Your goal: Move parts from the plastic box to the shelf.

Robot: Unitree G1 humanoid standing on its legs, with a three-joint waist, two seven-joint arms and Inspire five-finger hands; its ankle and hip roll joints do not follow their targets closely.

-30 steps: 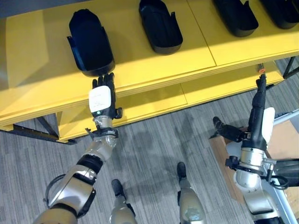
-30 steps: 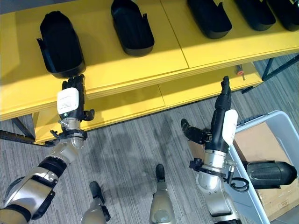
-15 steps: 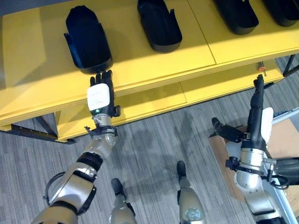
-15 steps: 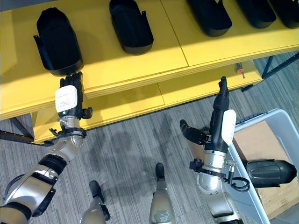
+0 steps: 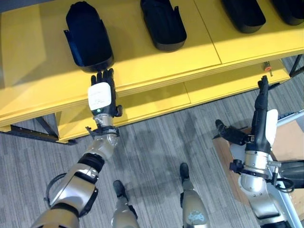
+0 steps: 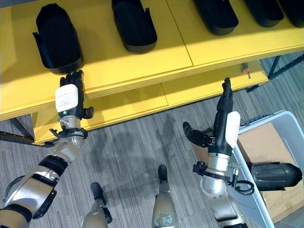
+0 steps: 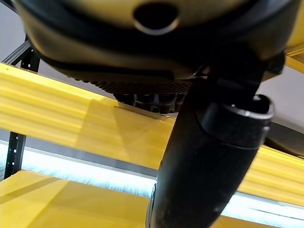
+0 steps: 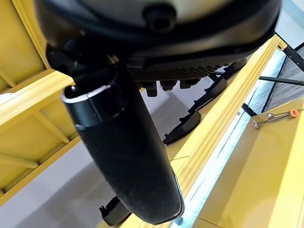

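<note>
Left robot hand [image 5: 101,93] flat, fingers straight, just below the black part [image 5: 88,36] on the yellow shelf [image 5: 142,61]. Right robot hand [image 6: 223,118] straight-fingered, empty, beside the plastic box [image 6: 259,156], another part [image 6: 275,175] inside.

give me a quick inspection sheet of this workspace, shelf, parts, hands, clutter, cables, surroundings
surface: yellow shelf with an upper board and a lower board beneath it
job's things: black parts on the upper board, leftmost part, next part, more toward the right; one black part lies in the plastic box at lower right
clutter: small orange-tipped tool on the lower board
hands: left hand open, fingers straight at the shelf edge just below the leftmost part; right hand open, holding nothing
cables: black cables loop on the robot's arms
surroundings: grey floor; brown cardboard in the box
</note>
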